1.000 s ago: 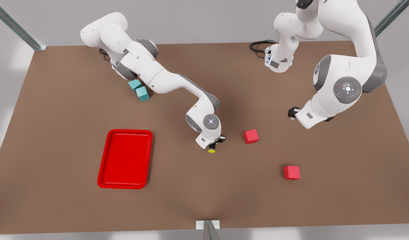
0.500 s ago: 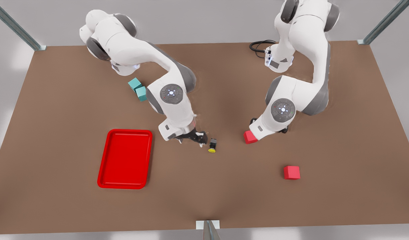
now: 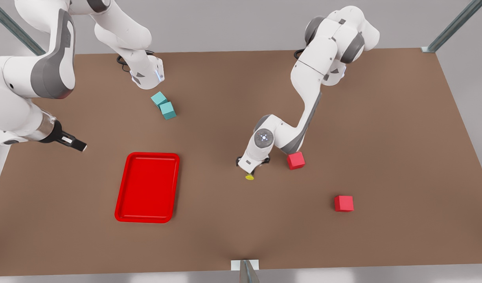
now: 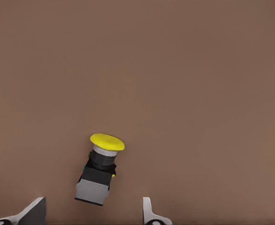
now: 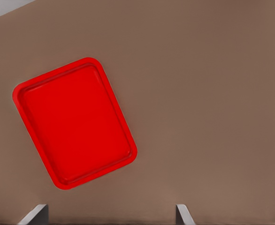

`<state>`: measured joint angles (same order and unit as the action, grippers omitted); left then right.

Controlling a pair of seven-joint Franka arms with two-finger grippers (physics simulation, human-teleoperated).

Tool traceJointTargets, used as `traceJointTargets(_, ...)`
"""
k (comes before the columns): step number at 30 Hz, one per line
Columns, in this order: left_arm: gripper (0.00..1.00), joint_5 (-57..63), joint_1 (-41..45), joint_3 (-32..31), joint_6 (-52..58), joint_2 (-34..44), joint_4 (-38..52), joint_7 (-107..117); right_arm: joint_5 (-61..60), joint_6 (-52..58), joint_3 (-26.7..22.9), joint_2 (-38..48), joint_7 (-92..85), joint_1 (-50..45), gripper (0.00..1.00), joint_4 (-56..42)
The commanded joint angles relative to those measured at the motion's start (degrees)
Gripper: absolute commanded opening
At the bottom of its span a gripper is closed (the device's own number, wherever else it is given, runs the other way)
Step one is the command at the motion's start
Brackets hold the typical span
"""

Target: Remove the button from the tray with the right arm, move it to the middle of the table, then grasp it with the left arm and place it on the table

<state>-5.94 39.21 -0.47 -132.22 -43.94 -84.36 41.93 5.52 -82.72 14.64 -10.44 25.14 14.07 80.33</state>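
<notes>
Two red cubes are found on the table (image 3: 382, 149) to the front view's right of the button (image 3: 249, 177), one (image 3: 295, 160) just beside the arm over it, the other (image 3: 343, 203) nearer and well apart, while two teal cubes (image 3: 164, 105) are set at the far side. The button is seen lying on its side near the table's middle, and the left gripper (image 4: 93, 212) is held low over it with its fingers spread wide to either side of the grey body, touching nothing. The right gripper (image 3: 76, 144) is raised at the front view's left, beyond the tray (image 3: 148, 187), its fingers (image 5: 34, 213) parted and nothing gripped.
</notes>
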Motion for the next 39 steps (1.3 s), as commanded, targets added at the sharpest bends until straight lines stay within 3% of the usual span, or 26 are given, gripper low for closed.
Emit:
traceJointTargets(1,1.00,1.45,-0.01,-0.24,-5.33,0.08,-0.45,10.45,2.47,6.43,0.04,-0.63,-21.71,-0.27,1.00,0.09)
traceJointTargets(5,1.00,5.59,-0.54,-0.06,-6.56,-1.41,-0.01,-8.62,4.06,6.87,0.04,-1.07,-21.80,0.25,1.00,0.00)
traceJointTargets(14,1.00,5.50,-0.36,0.03,-9.02,-8.97,4.65,-8.97,4.76,7.40,0.04,-1.25,-21.80,0.08,1.00,-0.18)
traceJointTargets(23,1.00,5.67,-0.01,1.35,-8.67,-8.00,4.30,-10.47,4.76,7.49,0.04,-1.51,-21.98,0.17,1.00,-0.27)
traceJointTargets(24,0.98,5.67,-0.01,1.35,-8.50,-7.65,4.12,-10.47,4.76,7.49,0.04,-1.51,-21.98,0.17,1.00,-0.35)
traceJointTargets(26,0.70,5.67,-0.01,1.35,-8.14,-7.47,3.68,-10.47,4.76,7.49,0.04,-1.51,-21.98,0.25,1.00,-0.35)
traceJointTargets(27,0.63,5.67,-0.01,1.43,-7.71,-7.47,3.68,-10.38,4.76,7.49,0.04,-1.51,-21.89,0.25,1.00,-0.35)
traceJointTargets(39,0.60,5.76,-0.01,1.43,-3.05,-7.47,3.77,-11.08,5.81,7.49,0.04,-1.51,-21.98,-0.27,1.00,-0.35)
